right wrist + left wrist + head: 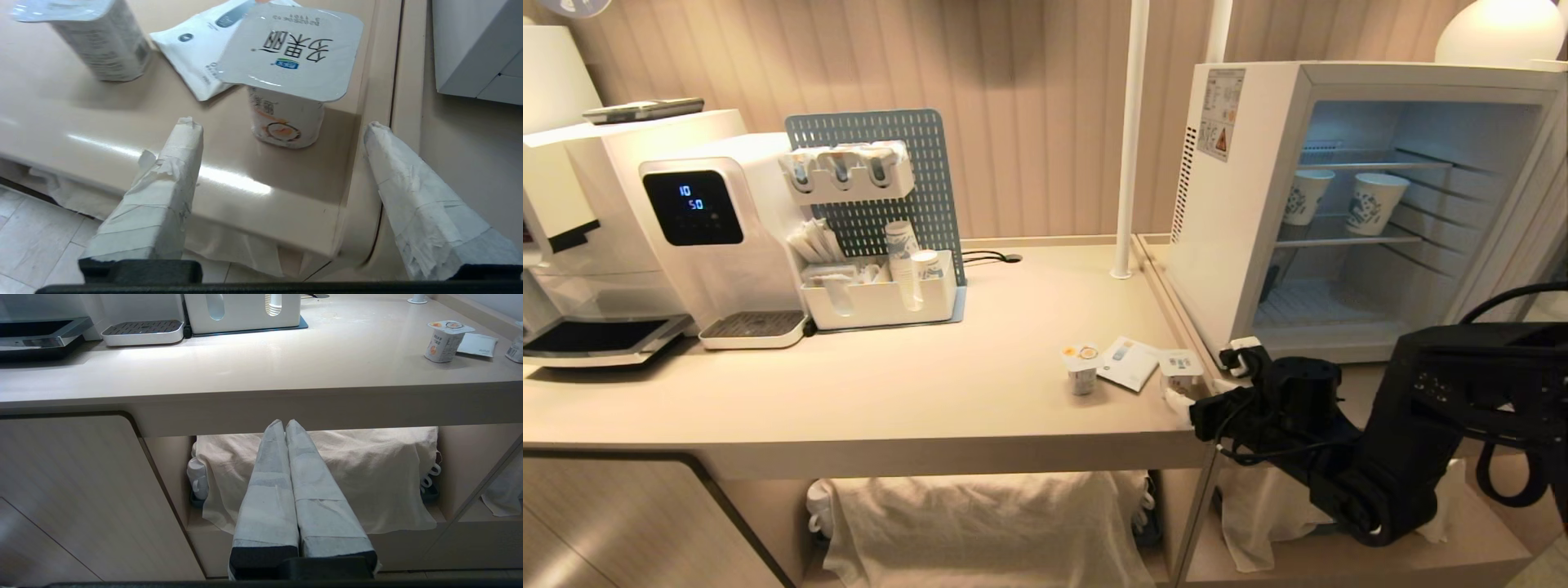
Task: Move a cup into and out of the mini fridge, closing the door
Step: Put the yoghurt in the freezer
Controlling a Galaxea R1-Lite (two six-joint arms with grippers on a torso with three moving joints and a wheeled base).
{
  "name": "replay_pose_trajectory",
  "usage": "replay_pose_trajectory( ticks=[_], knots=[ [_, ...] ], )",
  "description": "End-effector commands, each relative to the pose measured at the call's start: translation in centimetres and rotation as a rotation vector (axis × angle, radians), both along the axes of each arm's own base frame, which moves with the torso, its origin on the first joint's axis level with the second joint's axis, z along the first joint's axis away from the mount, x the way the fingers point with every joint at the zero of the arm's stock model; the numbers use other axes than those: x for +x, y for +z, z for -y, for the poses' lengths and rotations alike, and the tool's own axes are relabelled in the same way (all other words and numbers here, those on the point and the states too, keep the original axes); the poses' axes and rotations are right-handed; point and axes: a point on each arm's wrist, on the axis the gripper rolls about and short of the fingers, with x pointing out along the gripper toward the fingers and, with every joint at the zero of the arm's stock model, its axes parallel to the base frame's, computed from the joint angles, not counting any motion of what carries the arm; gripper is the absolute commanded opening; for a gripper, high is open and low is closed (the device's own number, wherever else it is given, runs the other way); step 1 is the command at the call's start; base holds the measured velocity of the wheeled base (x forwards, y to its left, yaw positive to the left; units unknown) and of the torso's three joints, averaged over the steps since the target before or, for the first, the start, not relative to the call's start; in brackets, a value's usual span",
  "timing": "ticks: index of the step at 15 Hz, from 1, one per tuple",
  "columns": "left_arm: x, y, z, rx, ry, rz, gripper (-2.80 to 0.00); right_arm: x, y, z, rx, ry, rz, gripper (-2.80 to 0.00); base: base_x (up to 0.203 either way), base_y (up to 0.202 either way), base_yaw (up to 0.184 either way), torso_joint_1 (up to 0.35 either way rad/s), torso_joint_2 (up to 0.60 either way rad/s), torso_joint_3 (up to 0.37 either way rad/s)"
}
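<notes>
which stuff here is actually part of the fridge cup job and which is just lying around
Part of the job:
- mini fridge, door open
- yogurt cup near the counter corner, in front of the open right tool

Lying about:
- second yogurt cup
- white sachet
- water dispenser
- organiser

Warm, fairly bright light; lamp (1503, 28) glows far right, overexposed. Glare streaks on table (931, 384) near edge. Mini fridge (1356, 204) interior lit cooler. Soft shadows under shelf. Head view bends at edges.
</notes>
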Motion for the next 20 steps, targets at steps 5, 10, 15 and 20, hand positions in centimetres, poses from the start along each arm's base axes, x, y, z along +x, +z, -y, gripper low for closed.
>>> replay_pose_trajectory(
  ticks=[5, 10, 15, 20],
  knots=[
    [0.0, 0.0, 0.0, -0.017, 0.001, 0.005, -2.80, 4.0, -0.6, -0.3, -0.007, -0.025, -0.015, 0.00, 0.000, 0.000, 0.000, 0.000, 0.00, 0.000],
    [0.0, 0.0, 0.0, -0.019, 0.002, 0.005, -2.80, 5.6, -1.6, -0.8, -0.023, -0.023, -0.052, -2.80, 0.000, 0.000, 0.000, 0.000, 0.00, 0.000],
    [0.0, 0.0, 0.0, -0.019, 0.002, 0.005, -2.80, 4.5, 2.2, -0.5, -0.003, -0.022, 0.009, -2.80, 0.000, 0.000, 0.000, 0.000, 0.00, 0.000],
    [0.0, 0.0, 0.0, -0.017, 0.002, 0.005, -2.80, -1.1, 11.5, 0.9, 0.043, -0.020, 0.159, -2.80, 0.000, 0.000, 0.000, 0.000, 0.00, 0.000]
  ],
)
